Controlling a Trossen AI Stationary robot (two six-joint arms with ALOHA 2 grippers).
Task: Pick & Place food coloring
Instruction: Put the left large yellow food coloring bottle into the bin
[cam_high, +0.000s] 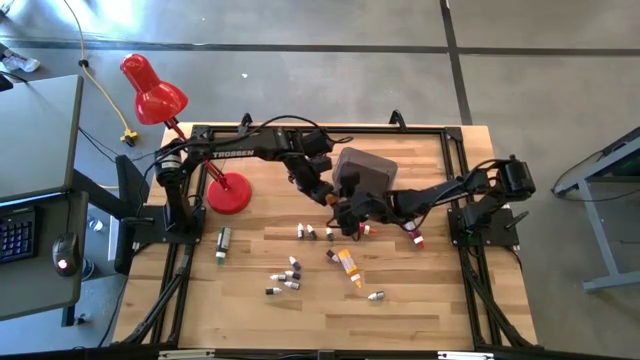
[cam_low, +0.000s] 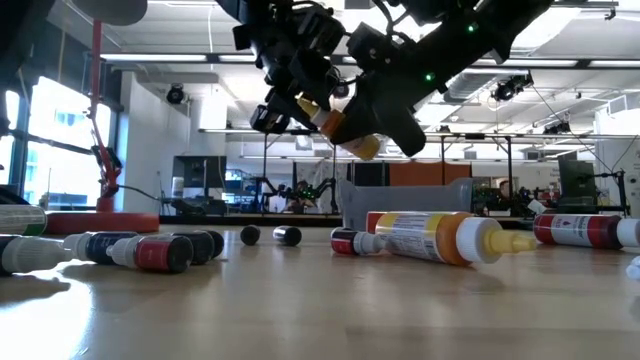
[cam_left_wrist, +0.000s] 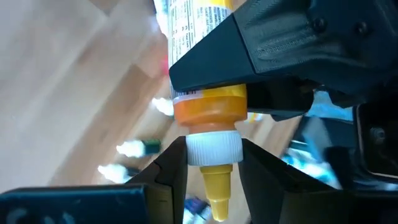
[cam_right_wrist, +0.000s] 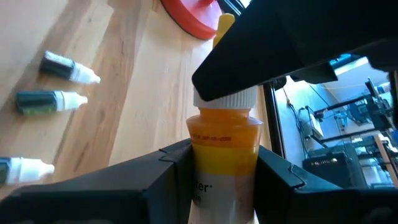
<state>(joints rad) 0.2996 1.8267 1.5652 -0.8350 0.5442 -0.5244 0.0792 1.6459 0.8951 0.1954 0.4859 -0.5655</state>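
Observation:
An orange food coloring bottle (cam_low: 338, 124) with a white collar and a yellow pointed cap hangs in the air above the table's middle, near the grey tub (cam_high: 365, 168). My left gripper (cam_left_wrist: 213, 163) and my right gripper (cam_right_wrist: 224, 163) meet on it in the high view (cam_high: 340, 205), and both are shut on it. Other food coloring bottles lie on their sides on the table: a yellow one (cam_high: 347, 265), a red one (cam_high: 413, 237), a green one (cam_high: 222, 243) and several tiny ones (cam_high: 285, 278). My left gripper pinches the bottle's white cap collar (cam_left_wrist: 214, 149) between its two fingers, which lie across the bottle; the yellow tip (cam_left_wrist: 217, 186) points back between them. The bottle is lifted clear of the table. My right gripper pinches the bottle's body just below the orange shoulder (cam_right_wrist: 224, 140) between its two fingers, which lie across the bottle. The cap end points away from it, into the left gripper's fingers (cam_right_wrist: 249, 56). The bottle is tilted and clear of the table.
The red desk lamp's base (cam_high: 228, 193) stands at the table's left, and its head (cam_high: 152, 92) leans beyond the far left corner. The grey tub sits at the far middle, right behind the two grippers. Bare wood lies along the near edge (cam_high: 420, 320).

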